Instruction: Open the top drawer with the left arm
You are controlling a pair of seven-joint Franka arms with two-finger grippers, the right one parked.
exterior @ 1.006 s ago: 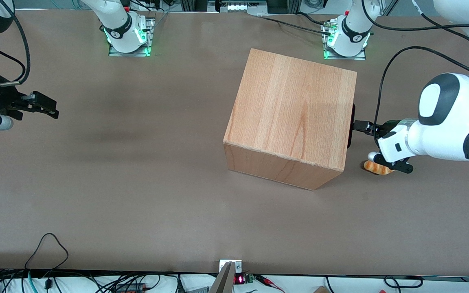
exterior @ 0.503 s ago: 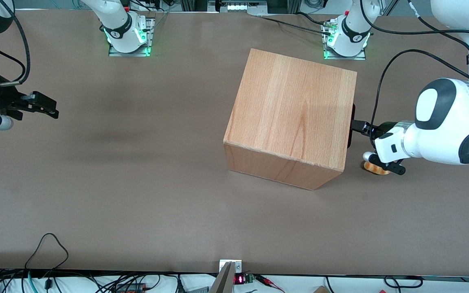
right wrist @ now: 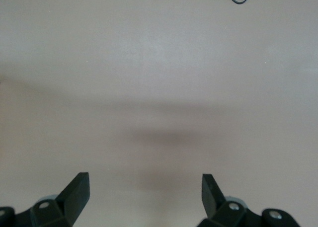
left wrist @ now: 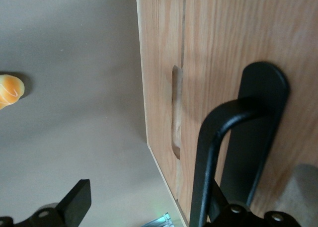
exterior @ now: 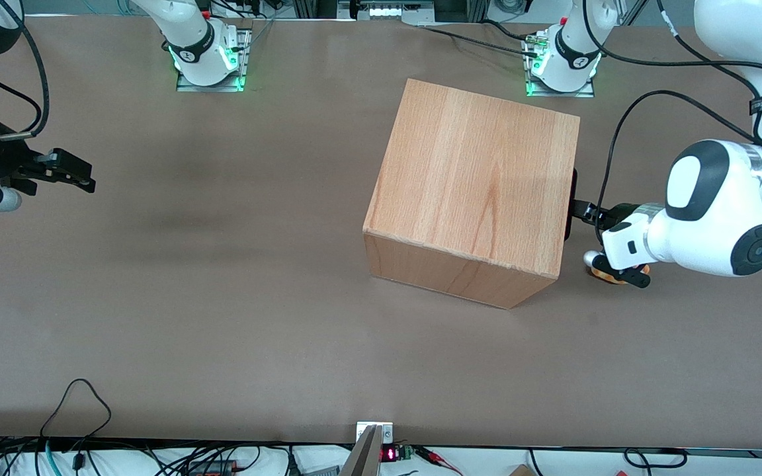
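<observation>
Hand (exterior: pixel 583 210) open at black handle (left wrist: pixel 218 137); orange object (exterior: pixel 609 274) close beside; table (exterior: pixel 222 297) elsewhere open.

Brown tabletop (exterior: pixel 222 297) — cables (exterior: pixel 77 396) along edge

left arm (exterior: pixel 718 218): its big white wrist joint now sits closer to the wooden cabinet (exterior: pixel 473 192) than a second ago, and slightly nearer the front camera.
gripper (exterior: pixel 583 210): pushes a little farther in toward the black handle (left wrist: pixel 218 152) of the top drawer (left wrist: pixel 238 53).
orange object (exterior: pixel 609 274): more of it is now hidden under the white wrist than before.
</observation>
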